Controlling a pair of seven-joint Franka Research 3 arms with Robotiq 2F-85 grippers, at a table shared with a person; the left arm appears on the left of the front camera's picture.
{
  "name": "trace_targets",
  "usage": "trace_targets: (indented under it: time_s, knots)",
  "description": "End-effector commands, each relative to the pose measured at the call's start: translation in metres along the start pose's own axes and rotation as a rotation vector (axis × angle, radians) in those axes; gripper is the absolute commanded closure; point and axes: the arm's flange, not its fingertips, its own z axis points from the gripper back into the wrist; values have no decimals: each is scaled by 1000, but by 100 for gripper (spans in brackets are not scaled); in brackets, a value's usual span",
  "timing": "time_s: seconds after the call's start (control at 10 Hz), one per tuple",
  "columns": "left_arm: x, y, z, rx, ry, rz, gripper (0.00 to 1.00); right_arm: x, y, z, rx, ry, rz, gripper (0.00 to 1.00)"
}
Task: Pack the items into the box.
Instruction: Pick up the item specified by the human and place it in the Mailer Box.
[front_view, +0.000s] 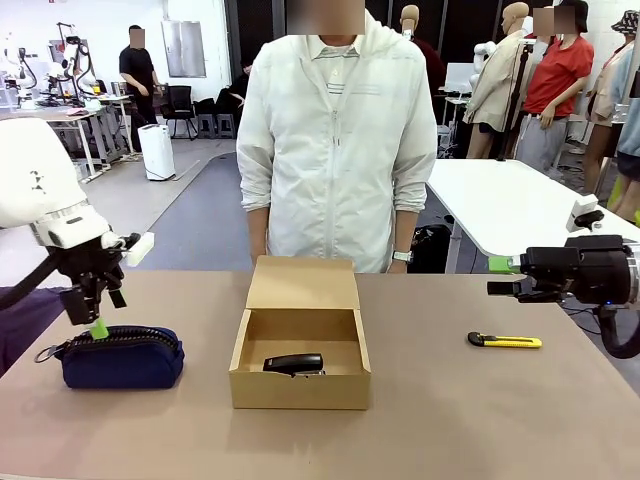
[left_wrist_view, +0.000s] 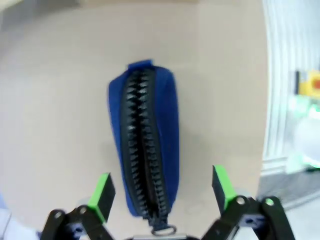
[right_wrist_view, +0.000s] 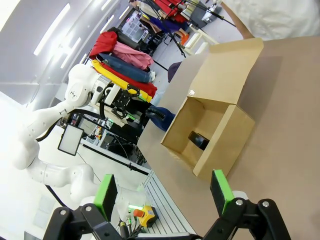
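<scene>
The left arm (front_view: 35, 185) comes in from the left edge, its wrist bent so that the left gripper (front_view: 97, 322) points straight down, hanging low. Its jaws stand wide apart, the green pads (left_wrist_view: 101, 192) facing each other, and they grip nothing. The right arm (front_view: 612, 278) reaches in from the right edge, held level and higher up. The right gripper (front_view: 497, 276) points sideways toward the middle, its jaws likewise spread wide and empty.
</scene>
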Motion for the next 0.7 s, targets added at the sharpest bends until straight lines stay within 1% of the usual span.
trace_targets:
  time_s: [0.0,0.2,0.3,0.5,0.6]
  knots:
    - [1,3,0,26,5,165,0,1,2,-1,-1,-17,3,0]
    - [1,3,0,26,5,165,0,1,2,-1,-1,-17,3,0]
    - [-2,1,-1,5,-2,46,0,1,2,-1,-1,-17,3,0]
    - [-9,5,-14,69,-11,47,0,1,2,-1,-1,-17,3,0]
    - [-12,8,-24,82,20,37,0,1,2,-1,-1,-17,3,0]
